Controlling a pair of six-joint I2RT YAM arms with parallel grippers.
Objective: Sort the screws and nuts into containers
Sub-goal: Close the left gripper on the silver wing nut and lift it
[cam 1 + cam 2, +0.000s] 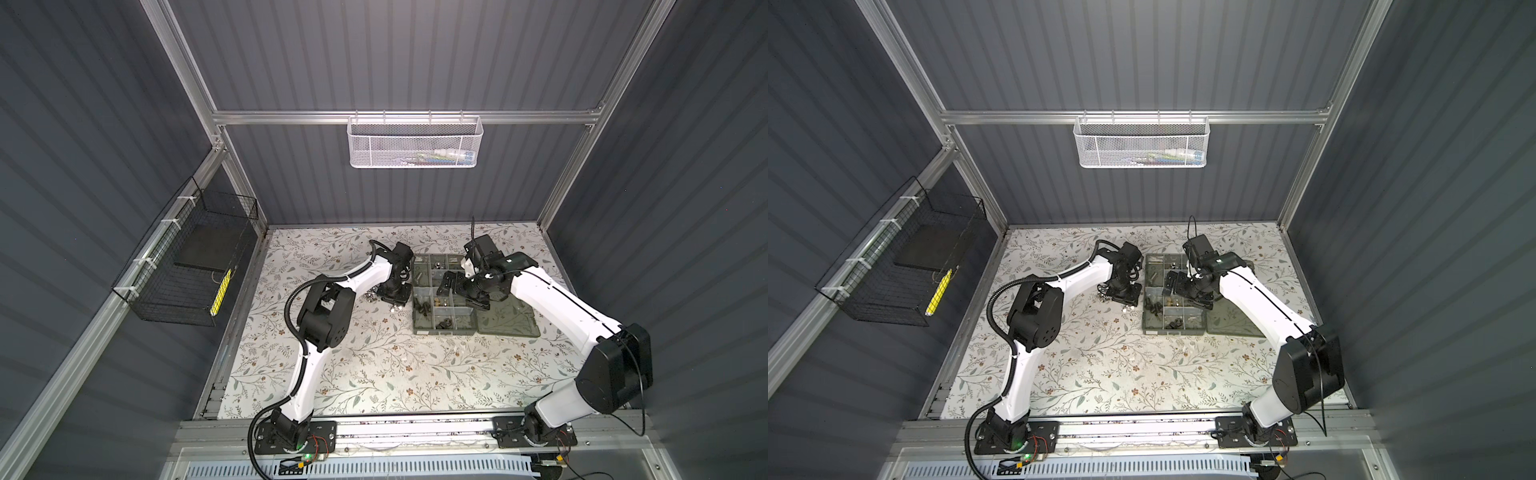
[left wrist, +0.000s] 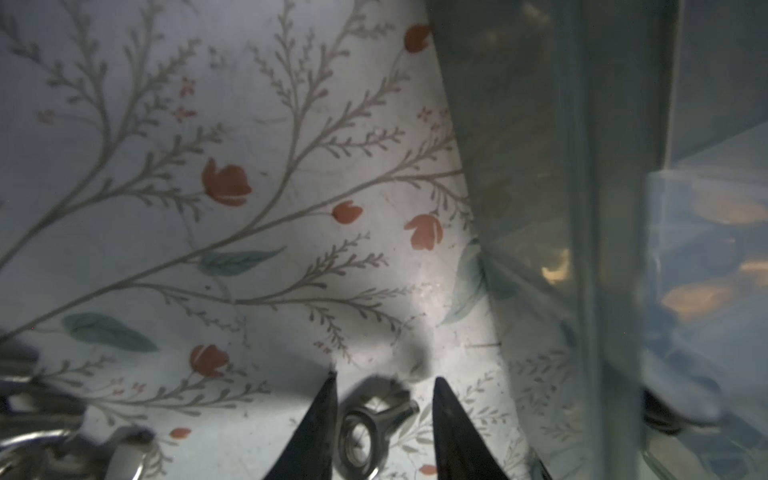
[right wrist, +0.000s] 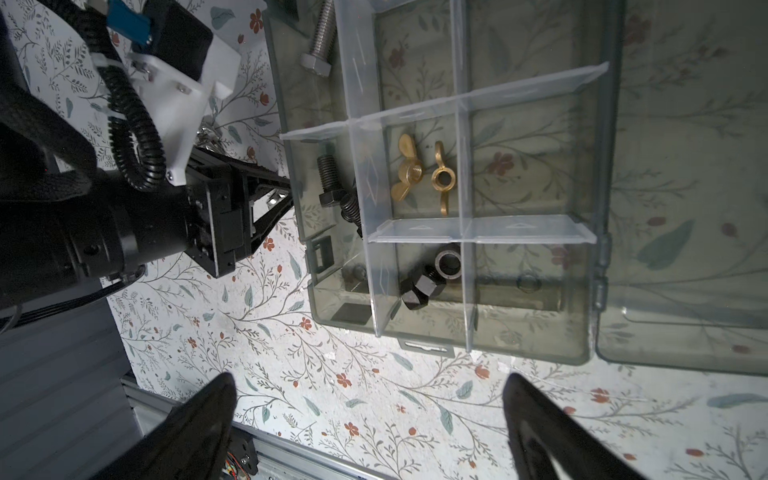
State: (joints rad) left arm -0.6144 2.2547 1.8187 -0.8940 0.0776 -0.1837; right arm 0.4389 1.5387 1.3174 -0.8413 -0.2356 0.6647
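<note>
The box (image 1: 444,331) already holds brass wing nuts (image 3: 411,172), black bolts (image 3: 332,183) and black nuts (image 3: 419,286) in separate compartments (image 3: 523,166), but some silver pieces (image 1: 369,296) lie on the table (image 1: 374,374) just left of it, so sorting seems mostly done. The left claw (image 2: 385,375) stands around a silver wing nut (image 2: 361,432) there; whether it pinches I cannot tell. The right claw (image 3: 370,376) hangs over the box, wide apart, empty.

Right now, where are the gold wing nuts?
In the right wrist view, the gold wing nuts share one compartment of the right-side organiser box, beside the black bolts.
</note>
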